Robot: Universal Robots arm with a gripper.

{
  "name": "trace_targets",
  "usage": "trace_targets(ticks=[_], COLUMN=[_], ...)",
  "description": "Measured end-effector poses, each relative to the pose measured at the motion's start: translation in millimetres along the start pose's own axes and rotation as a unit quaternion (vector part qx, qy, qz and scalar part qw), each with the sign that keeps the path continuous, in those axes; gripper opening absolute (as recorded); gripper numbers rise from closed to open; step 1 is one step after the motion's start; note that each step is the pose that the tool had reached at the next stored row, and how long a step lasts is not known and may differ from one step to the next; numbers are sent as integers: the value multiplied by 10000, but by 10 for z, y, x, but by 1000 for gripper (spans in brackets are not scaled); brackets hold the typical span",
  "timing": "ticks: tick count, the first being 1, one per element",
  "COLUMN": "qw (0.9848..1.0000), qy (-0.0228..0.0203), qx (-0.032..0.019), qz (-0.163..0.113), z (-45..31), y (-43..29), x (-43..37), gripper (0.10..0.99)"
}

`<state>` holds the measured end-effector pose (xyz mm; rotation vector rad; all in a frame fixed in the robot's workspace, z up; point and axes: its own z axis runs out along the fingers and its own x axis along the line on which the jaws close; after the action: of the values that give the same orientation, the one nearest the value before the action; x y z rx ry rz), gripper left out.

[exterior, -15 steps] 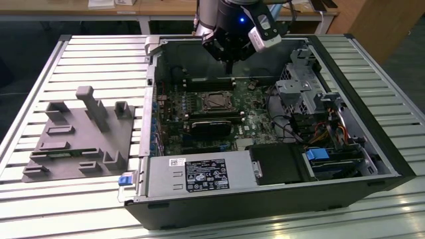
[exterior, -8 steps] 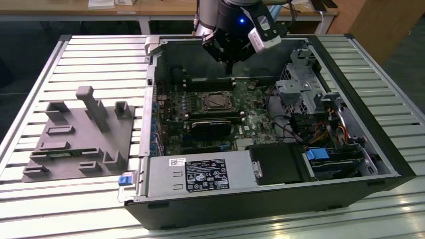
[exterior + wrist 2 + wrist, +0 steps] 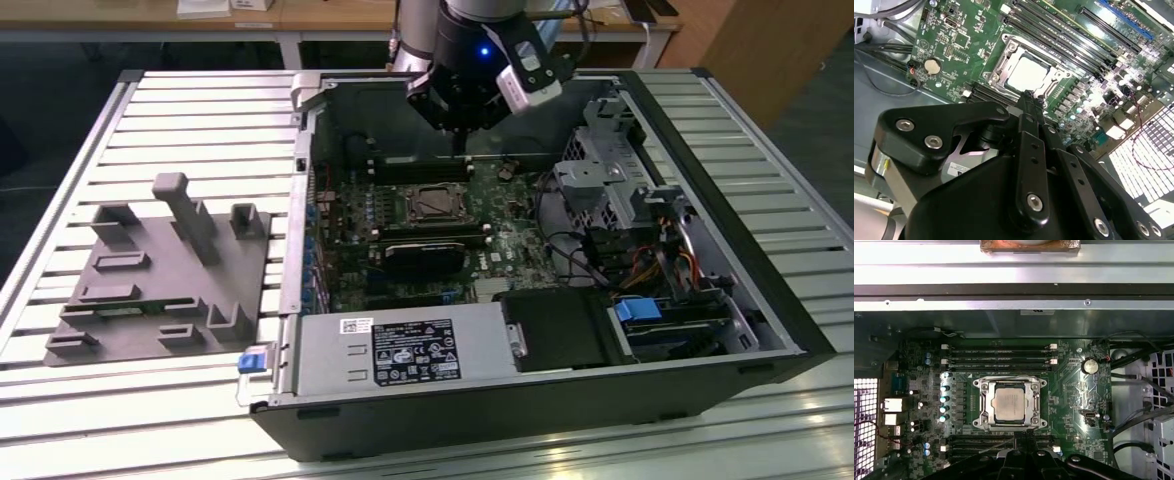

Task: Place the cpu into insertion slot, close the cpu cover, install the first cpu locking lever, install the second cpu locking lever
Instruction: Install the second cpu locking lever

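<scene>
In the exterior view you see the end effector [image 3: 461,135] hanging inside the open computer case [image 3: 747,300], above the motherboard [image 3: 400,245] and just behind the insertion slot [image 3: 434,204]; a grey fixture block [image 3: 160,270] sits on the slatted worktop [image 3: 200,120] toward the exterior view's left.

In the second wrist view the fingers [image 3: 1029,107] meet at a closed tip holding nothing, just short of the cpu [image 3: 1026,72].

In the first wrist view the cpu [image 3: 1009,404] lies seated in the insertion slot [image 3: 981,407], with the cpu cover [image 3: 1010,385] down around it (memory slots [image 3: 999,354] run alongside).
</scene>
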<state>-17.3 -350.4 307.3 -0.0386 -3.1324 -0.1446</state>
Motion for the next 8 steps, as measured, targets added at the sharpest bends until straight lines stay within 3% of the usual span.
trace_targets(ticks=[1, 3, 4, 8], qw=[10000, 9999, 9999, 9999], qy=[0, 3, 3, 5], qx=[-9, -116, -145, -156], qz=[0, -1, -1, -11], z=[10, 21, 29, 67], y=[-1, -2, -3, -8], x=[0, -1, 0, 0], gripper=[106, 106, 106, 106])
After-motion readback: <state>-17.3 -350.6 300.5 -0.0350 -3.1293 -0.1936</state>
